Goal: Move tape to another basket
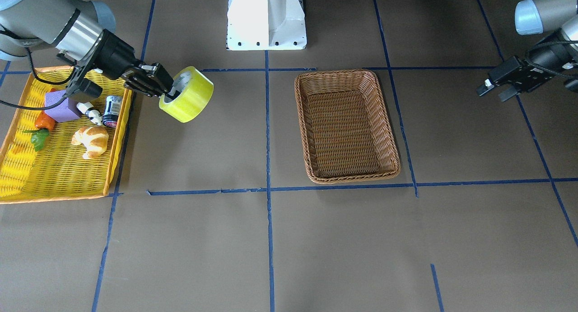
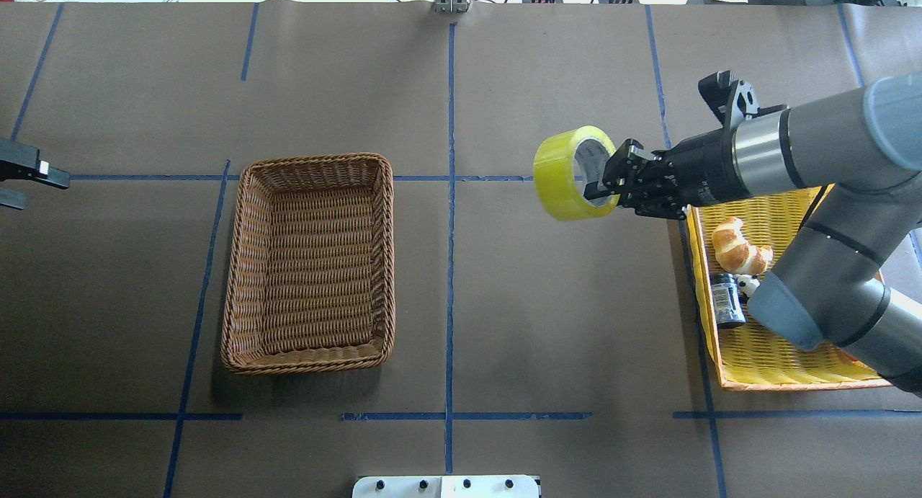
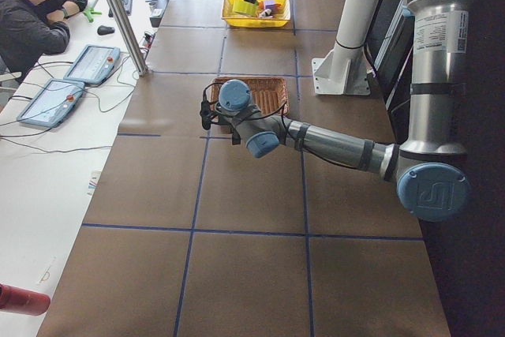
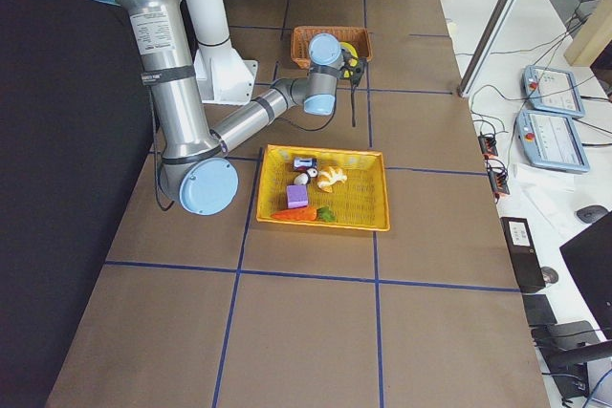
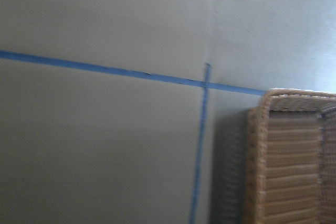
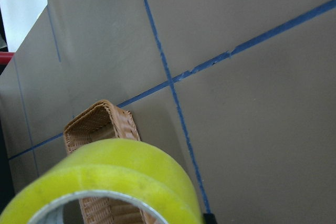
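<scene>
The tape (image 1: 192, 97), a wide yellow-green roll with a white core, hangs in the air in my right gripper (image 1: 169, 93), which is shut on its wall. It shows in the overhead view (image 2: 558, 177) held by the gripper (image 2: 601, 188), just off the yellow basket's edge, and fills the bottom of the right wrist view (image 6: 105, 177). The brown wicker basket (image 1: 343, 127) lies empty beside the centre line (image 2: 310, 267) (image 6: 100, 121). My left gripper (image 1: 493, 94) is open and empty beyond the wicker basket's far side (image 2: 43, 193).
The yellow mesh basket (image 1: 54, 172) under my right arm holds a croissant (image 1: 92, 140), a purple block (image 1: 63, 106), a carrot (image 1: 43, 122), a small can (image 1: 113, 111) and a panda toy (image 1: 92, 115). The white robot base (image 1: 266, 18) stands at the table's edge.
</scene>
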`<state>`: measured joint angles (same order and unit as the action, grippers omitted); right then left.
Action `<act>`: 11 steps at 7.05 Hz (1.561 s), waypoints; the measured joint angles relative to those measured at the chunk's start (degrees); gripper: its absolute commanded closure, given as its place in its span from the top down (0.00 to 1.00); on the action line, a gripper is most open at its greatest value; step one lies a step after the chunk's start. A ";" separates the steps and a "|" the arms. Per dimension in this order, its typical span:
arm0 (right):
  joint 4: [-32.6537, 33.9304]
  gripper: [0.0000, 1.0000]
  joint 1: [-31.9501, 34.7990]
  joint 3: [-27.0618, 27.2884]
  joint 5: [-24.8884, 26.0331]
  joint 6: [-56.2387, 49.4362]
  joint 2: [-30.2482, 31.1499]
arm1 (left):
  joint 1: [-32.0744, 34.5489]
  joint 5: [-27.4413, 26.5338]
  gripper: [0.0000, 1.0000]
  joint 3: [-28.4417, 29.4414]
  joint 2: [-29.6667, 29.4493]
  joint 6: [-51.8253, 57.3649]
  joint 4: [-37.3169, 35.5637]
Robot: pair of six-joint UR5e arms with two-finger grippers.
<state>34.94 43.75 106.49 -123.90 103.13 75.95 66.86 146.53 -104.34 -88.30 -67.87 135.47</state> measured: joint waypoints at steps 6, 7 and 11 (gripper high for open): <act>-25.35 0.02 -10.19 -1.03 12.08 11.51 -0.10 | -10.81 -8.94 1.00 -1.69 -6.77 -44.94 35.00; -28.44 0.02 -12.71 -1.06 15.30 12.39 -0.29 | -12.69 -12.32 1.00 -1.71 -8.30 -50.75 39.38; -32.56 0.02 -17.07 -1.03 18.66 12.99 -2.28 | -23.23 -32.36 1.00 -1.76 -14.38 -70.75 54.04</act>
<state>2.38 26.68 105.47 -105.24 116.12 73.68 43.63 114.17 -106.10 -102.68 -138.62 189.51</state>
